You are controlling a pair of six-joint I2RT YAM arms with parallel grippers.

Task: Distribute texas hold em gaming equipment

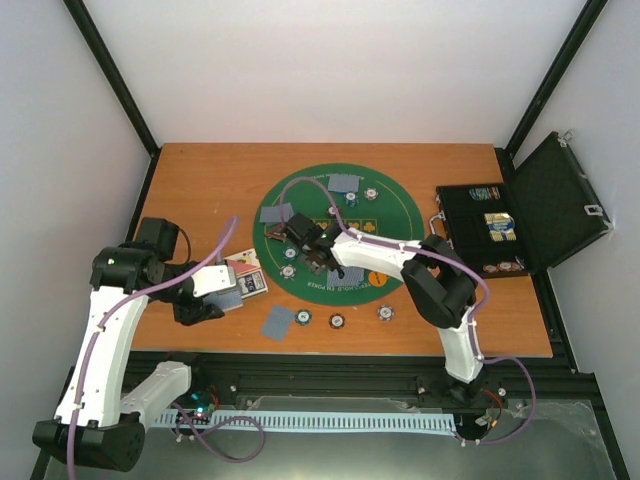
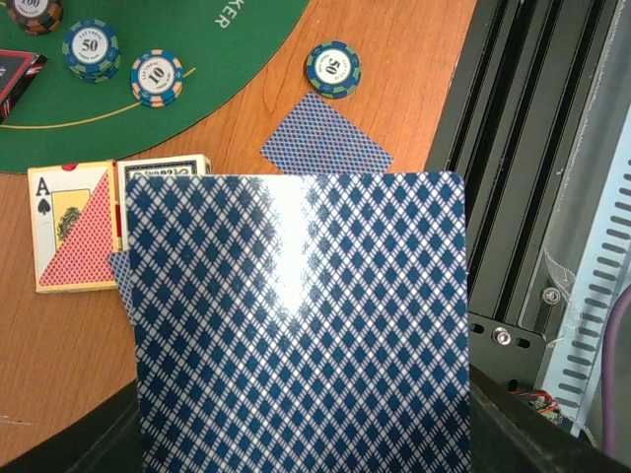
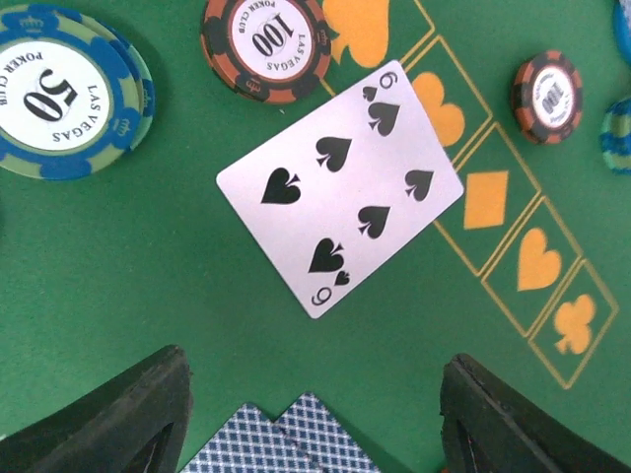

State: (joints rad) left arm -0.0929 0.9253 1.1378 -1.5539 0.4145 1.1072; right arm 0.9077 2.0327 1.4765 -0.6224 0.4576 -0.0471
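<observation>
My left gripper is shut on a deck of blue-backed playing cards, which fills the left wrist view and hides its jaws. It is over the wood, left of the green round mat. Over the mat's left part, my right gripper is open, with both black fingertips spread wide. A face-up six of spades lies flat just ahead of it. Two face-down cards lie on the felt under the gap. A 50 chip and a 100 chip sit nearby.
A black hinged case stands open at the right with chips inside. A card box showing the ace of spades lies by the left gripper. One face-down card and three chips lie near the table's front edge.
</observation>
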